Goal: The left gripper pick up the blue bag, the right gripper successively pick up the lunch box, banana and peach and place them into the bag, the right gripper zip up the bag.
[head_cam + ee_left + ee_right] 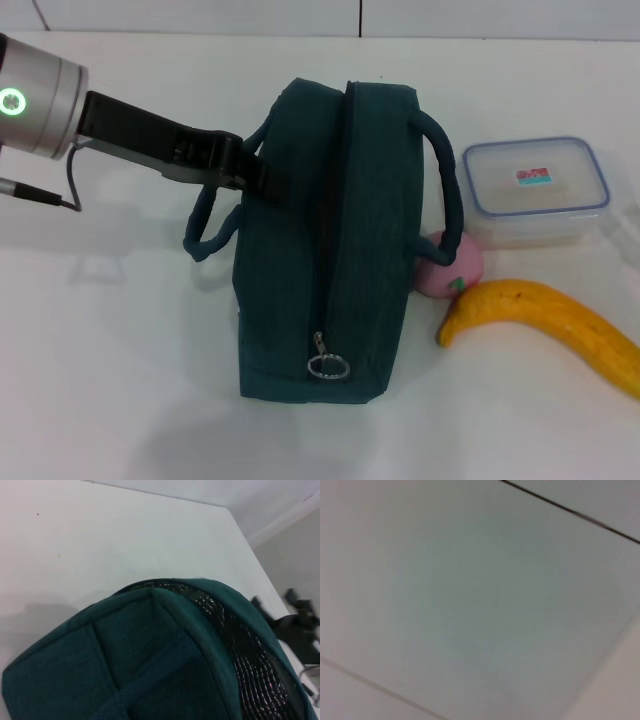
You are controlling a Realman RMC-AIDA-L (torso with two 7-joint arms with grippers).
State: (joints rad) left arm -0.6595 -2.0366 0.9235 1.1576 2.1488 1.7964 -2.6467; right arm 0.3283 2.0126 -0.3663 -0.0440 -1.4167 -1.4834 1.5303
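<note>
In the head view, we see the blue bag [325, 250] standing at the centre of the white table [110, 380], unzipped, its ring pull [327, 366] at the near end. The left gripper [262, 175] reaches in from the upper left to the bag's left handle [205, 235]; we cannot tell whether its fingers are closed on it. The lunch box [535, 188] sits at the right, the peach [448, 265] just beside the bag, and the banana [545, 325] touching the peach at lower right. The left wrist view shows the bag's [150, 650] fabric close up. The right gripper appears only in the left wrist view.
</note>
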